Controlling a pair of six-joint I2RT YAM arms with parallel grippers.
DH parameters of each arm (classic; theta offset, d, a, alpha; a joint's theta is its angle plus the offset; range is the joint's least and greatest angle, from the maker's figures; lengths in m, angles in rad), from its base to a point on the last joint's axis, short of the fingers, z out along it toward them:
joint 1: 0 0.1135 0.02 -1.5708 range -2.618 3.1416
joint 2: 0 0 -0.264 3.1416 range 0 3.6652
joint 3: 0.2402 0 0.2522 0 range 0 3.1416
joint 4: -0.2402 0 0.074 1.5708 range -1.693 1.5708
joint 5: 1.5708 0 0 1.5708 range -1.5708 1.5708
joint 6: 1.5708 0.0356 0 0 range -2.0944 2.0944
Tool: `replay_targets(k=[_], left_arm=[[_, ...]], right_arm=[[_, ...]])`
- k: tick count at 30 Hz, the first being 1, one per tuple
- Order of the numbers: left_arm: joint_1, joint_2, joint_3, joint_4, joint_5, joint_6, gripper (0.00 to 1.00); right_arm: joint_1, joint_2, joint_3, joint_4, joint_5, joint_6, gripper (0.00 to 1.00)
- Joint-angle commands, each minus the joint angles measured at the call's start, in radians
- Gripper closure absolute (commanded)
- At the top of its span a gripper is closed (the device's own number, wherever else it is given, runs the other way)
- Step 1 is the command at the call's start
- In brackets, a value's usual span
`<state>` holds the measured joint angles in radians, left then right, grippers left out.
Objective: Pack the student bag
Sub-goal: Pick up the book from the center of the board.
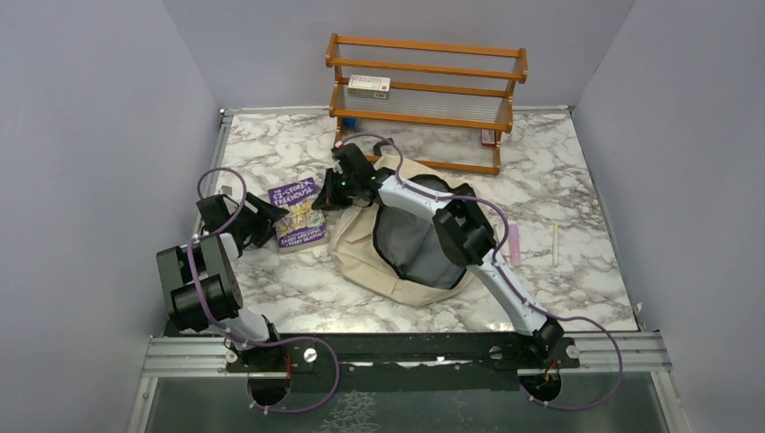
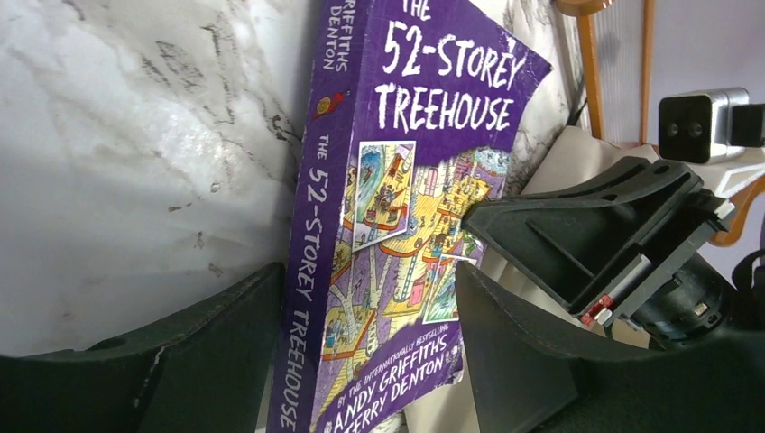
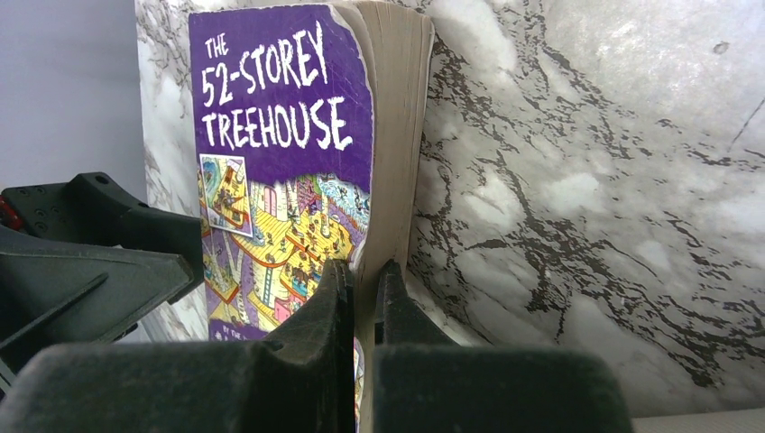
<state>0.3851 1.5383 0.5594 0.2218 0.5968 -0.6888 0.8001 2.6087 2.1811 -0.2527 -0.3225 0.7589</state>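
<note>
While right jaws pinch the book (image 3: 280,135) | left jaws spread, apparently astride it | student bag (image 1: 356,254) beside

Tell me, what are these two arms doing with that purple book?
The right arm's fingers are pinched shut on one edge of the purple book, while the left arm's fingers stand open on either side of it. The cream backpack lies open beside it; the book is not inside yet.

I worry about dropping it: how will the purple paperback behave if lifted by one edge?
Likely floppy: the book is a paperback whose cover corner curls. Probably light, not fragile. The right claw pinches only its edge, so it may sag or slip.
</note>
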Motion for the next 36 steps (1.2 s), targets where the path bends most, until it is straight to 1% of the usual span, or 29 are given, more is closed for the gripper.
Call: replay_targets(k=[1, 4, 6, 14, 23, 29, 32, 36], left_arm=[[-0.008, 0.07, -0.054, -0.006, 0.085, 0.005, 0.28], [-0.009, 0.074, -0.057, 0.064, 0.16, -0.022, 0.28], [-0.009, 0.066, -0.045, 0.073, 0.176, -0.018, 0.3], [-0.01, 0.006, -0.008, 0.074, 0.198, 0.004, 0.49], [-0.024, -0.006, -0.021, 0.19, 0.269, -0.051, 0.51], [-0.029, -0.01, -0.025, 0.233, 0.291, -0.075, 0.64], [-0.033, -0.009, -0.029, 0.266, 0.305, -0.092, 0.65], [-0.043, -0.003, -0.027, 0.281, 0.316, -0.101, 0.63]], right_arm=[[-0.021, 0.089, -0.047, -0.153, 0.017, -0.044, 0.99], [-0.02, 0.093, -0.043, -0.15, 0.005, -0.043, 0.99], [-0.021, 0.097, -0.041, -0.148, -0.002, -0.04, 0.99], [-0.021, 0.103, -0.038, -0.128, -0.038, -0.038, 0.99], [-0.021, 0.108, -0.04, -0.107, -0.082, -0.037, 0.99], [-0.02, 0.099, -0.052, -0.091, -0.094, -0.033, 0.99], [-0.021, 0.097, -0.057, -0.082, -0.105, -0.033, 0.99], [-0.021, 0.093, -0.062, -0.069, -0.122, -0.031, 0.99]])
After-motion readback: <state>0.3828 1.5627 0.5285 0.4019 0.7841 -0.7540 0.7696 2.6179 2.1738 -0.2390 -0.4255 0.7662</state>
